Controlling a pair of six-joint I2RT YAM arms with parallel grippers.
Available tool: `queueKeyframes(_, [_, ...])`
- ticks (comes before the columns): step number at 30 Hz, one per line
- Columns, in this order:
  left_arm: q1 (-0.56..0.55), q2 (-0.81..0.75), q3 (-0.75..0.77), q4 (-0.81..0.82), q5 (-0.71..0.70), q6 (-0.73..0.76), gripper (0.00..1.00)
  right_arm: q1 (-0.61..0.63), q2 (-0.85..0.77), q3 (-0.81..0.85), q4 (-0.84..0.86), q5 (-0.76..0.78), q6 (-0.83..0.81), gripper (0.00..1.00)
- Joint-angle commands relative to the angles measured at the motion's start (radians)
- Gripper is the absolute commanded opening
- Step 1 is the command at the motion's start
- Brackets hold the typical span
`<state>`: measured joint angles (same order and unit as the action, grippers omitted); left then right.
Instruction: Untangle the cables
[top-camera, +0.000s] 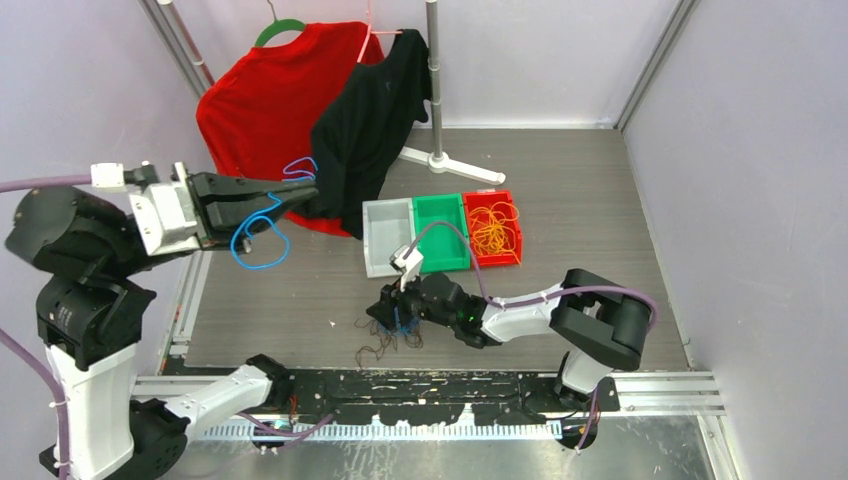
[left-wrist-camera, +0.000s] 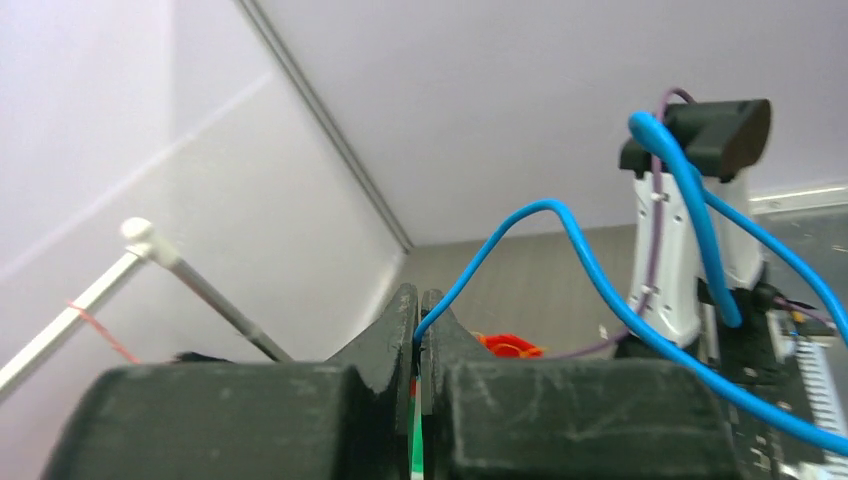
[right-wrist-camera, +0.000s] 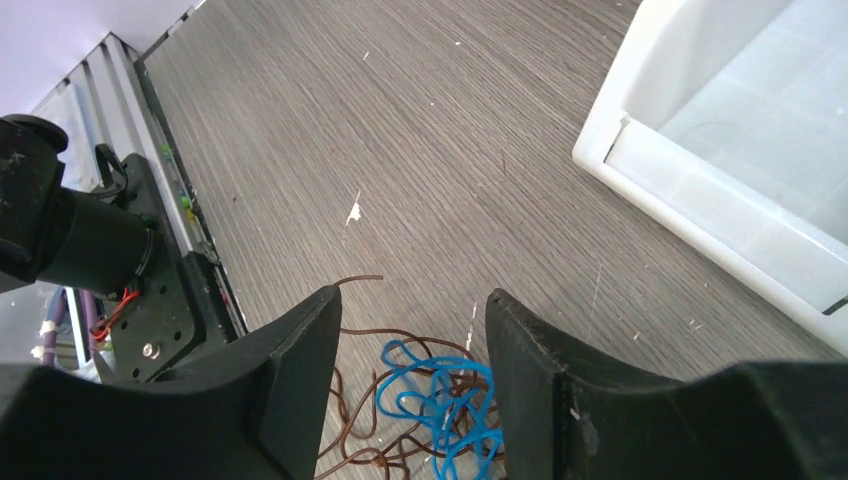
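My left gripper (top-camera: 303, 194) is raised above the table's left side, shut on a blue cable (top-camera: 257, 240) that hangs below it in loops. The left wrist view shows that blue cable (left-wrist-camera: 560, 225) pinched between the closed jaws of the left gripper (left-wrist-camera: 420, 312). My right gripper (top-camera: 388, 314) is down at the table near the front, open over a tangle of blue cable (right-wrist-camera: 440, 395) and brown cable (right-wrist-camera: 352, 400). The tangle lies between the fingers of the right gripper (right-wrist-camera: 413, 328). Orange cables (top-camera: 493, 232) lie in a red bin (top-camera: 491, 261).
A green bin (top-camera: 440, 262) and a grey bin (top-camera: 376, 240) stand in a row with the red one. A clothes stand (top-camera: 435, 90) at the back holds a red shirt (top-camera: 260, 100) and a black shirt (top-camera: 370, 130).
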<state>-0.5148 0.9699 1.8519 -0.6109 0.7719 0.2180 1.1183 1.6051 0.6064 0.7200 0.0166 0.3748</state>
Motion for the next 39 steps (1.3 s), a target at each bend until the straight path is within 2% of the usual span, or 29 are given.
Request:
queueKeyframes(1, [0.004, 0.022, 0.076, 0.088, -0.056, 0.063, 0.0, 0.003, 0.009, -0.005, 0.142, 0.038, 0.055, 0.61])
queueKeyframes(5, [0.004, 0.021, 0.064, 0.048, -0.041, 0.064, 0.0, 0.002, -0.079, -0.003, 0.1, 0.058, 0.06, 0.67])
queueKeyframes(10, [0.004, -0.037, -0.108, 0.05, -0.023, -0.004, 0.0, 0.002, -0.285, 0.054, -0.067, 0.078, 0.006, 0.74])
queueKeyframes(15, [0.004, -0.105, -0.306, 0.056, 0.016, -0.134, 0.0, 0.002, -0.441, 0.138, -0.195, 0.004, -0.106, 0.79])
queueKeyframes(19, [0.004, -0.145, -0.413, 0.052, 0.049, -0.202, 0.0, 0.002, -0.506, 0.205, -0.24, -0.091, -0.18, 0.82])
queueKeyframes(26, [0.004, -0.173, -0.495, 0.054, 0.075, -0.291, 0.0, 0.003, -0.453, 0.319, -0.211, -0.25, -0.201, 0.83])
queueKeyframes(39, [0.004, -0.204, -0.546, 0.054, 0.079, -0.352, 0.0, 0.02, -0.332, 0.396, -0.133, -0.316, -0.192, 0.68])
